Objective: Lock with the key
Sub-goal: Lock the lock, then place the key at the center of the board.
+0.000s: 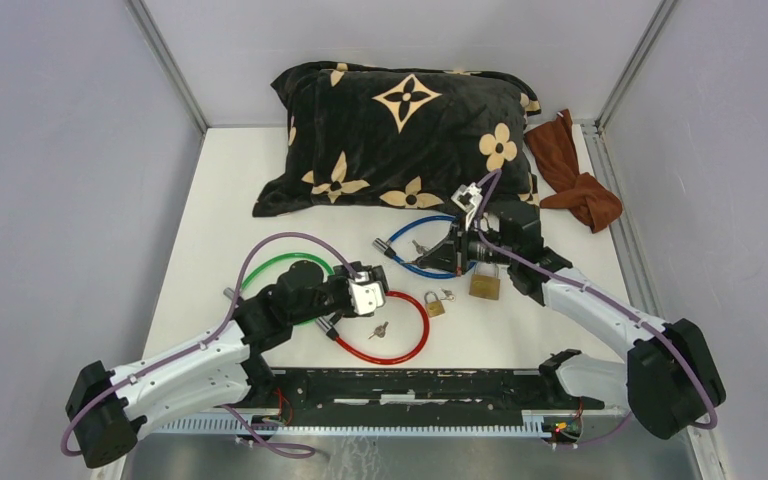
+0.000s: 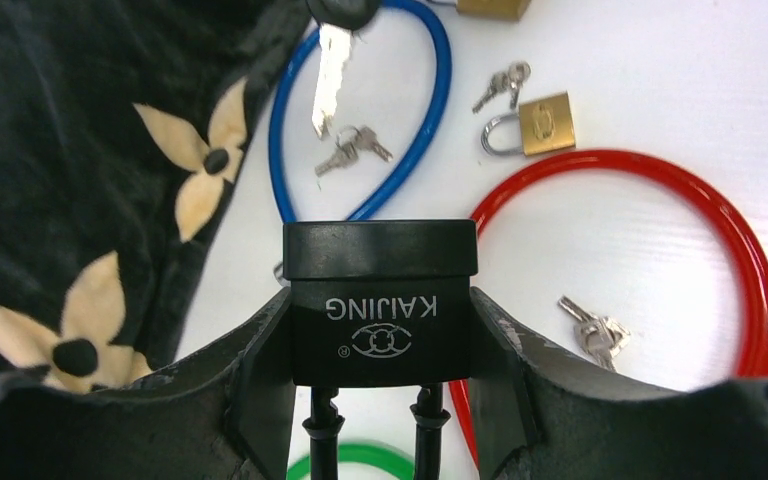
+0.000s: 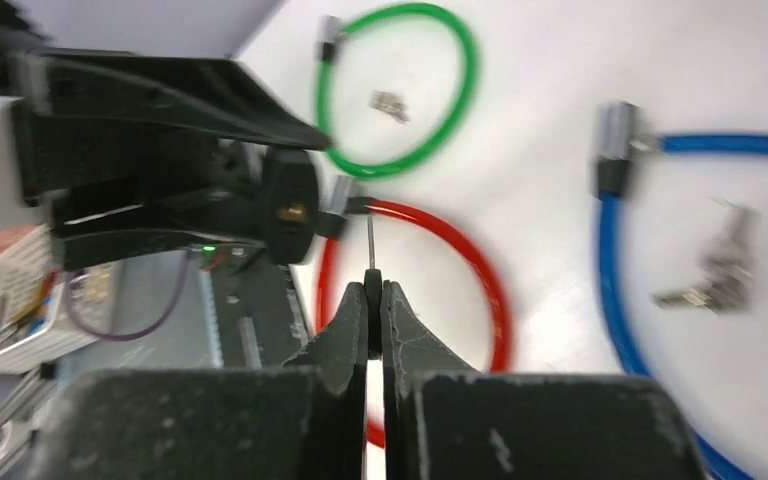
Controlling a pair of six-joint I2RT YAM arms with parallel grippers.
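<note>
I can read one word: KAIJING, upside down in the left wrist view, stamped over a ring emblem on the black lock body. My left claw has that lock body pinched, one finger pressed on each side, and holds it above the table near the middle. The red cable lies on the table below it.

My right claw is pressed together on the black head of the key. The blade sticks out past the fingertips, near the lock body's brass keyway but not touching it — a small gap shows between them.

Each cable loop has something inside it:
- The red loop holds a small bunch of keys.
- The blue cable rings another key bunch.
- The green cable rings a third bunch, which is blurred.

A small brass padlock lies just outside the red loop, and a larger brass padlock lies beside my right claw.

The black flowered pillow fills the back of the table, its front edge close to the blue loop, and a brown cloth lies in the back right corner. Bare white table shows at the left, behind the green loop.
</note>
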